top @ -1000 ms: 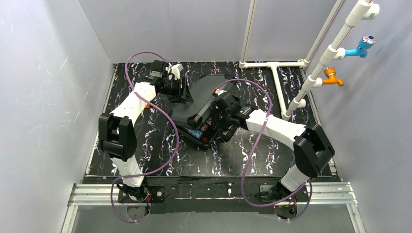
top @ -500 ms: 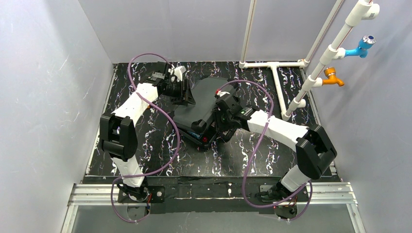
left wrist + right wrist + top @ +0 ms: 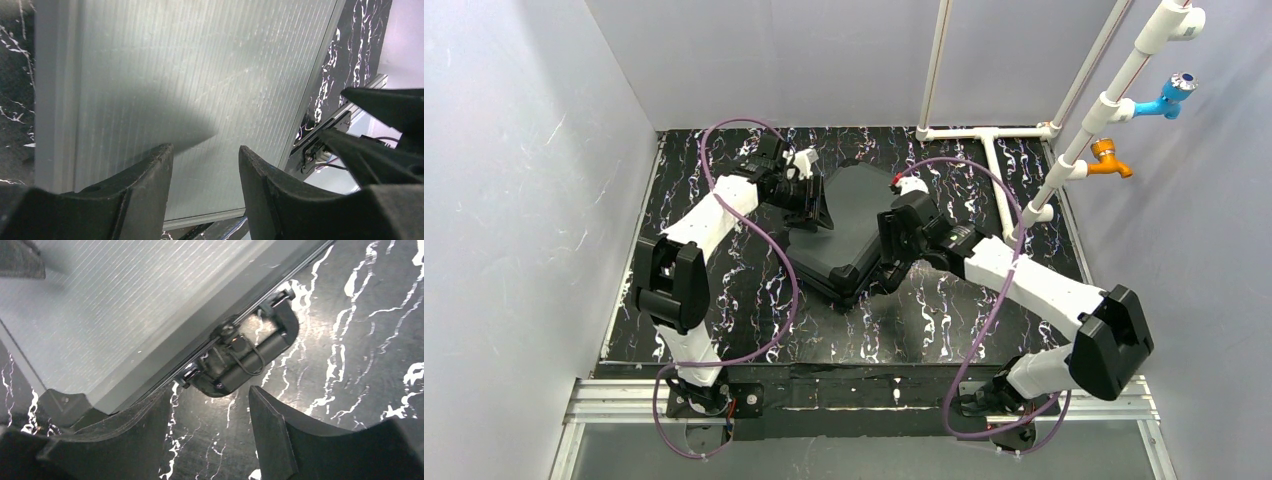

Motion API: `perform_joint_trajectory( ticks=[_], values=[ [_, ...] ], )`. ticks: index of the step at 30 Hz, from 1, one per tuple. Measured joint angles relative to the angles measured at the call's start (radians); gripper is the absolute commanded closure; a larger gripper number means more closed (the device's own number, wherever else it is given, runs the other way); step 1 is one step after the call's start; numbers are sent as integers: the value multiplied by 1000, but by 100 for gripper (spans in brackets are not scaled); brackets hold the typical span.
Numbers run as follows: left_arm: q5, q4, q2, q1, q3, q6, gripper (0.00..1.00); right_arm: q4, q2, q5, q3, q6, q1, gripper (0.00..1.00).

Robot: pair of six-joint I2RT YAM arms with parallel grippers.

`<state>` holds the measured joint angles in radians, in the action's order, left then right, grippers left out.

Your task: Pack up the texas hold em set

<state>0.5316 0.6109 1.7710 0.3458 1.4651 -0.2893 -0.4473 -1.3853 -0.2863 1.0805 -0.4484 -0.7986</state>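
Top external view, going left to right: the left end effector point(image 3: 812, 200) is over the upper-left edge of the black case point(image 3: 849, 215), jaws apart with nothing in them. Its wrist view is mostly filled by the ribbed lid point(image 3: 200, 75). The case sits mid-frame, lying diagonally on the counter point(image 3: 724, 290) with the lid down. The right end effector point(image 3: 889, 262) is at the case's lower-right edge, also spread and empty. In its wrist view the handle point(image 3: 260, 347) sits just beyond it.

Handling-wise, my guess is a rigid shell with no give, probably hefty if it's full of chips, and that ribbed lid looks slick. So I'd grab the handle, not the flat faces. Can't tell if it's latched.
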Motion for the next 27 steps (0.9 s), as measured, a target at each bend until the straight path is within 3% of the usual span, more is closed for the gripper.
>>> perform_joint_trajectory(
  ticks=[9,14,27],
  values=[
    [-56,11,-53,114,-21,26,59,21,79,-33,-105,-17,78,39],
    [-88,-19,-81,185,-48,40,66,45,80,-25,-154,-34,105,48],
    [-123,-104,-79,224,-68,38,77,112,92,43,-281,-72,180,55]
  ],
)
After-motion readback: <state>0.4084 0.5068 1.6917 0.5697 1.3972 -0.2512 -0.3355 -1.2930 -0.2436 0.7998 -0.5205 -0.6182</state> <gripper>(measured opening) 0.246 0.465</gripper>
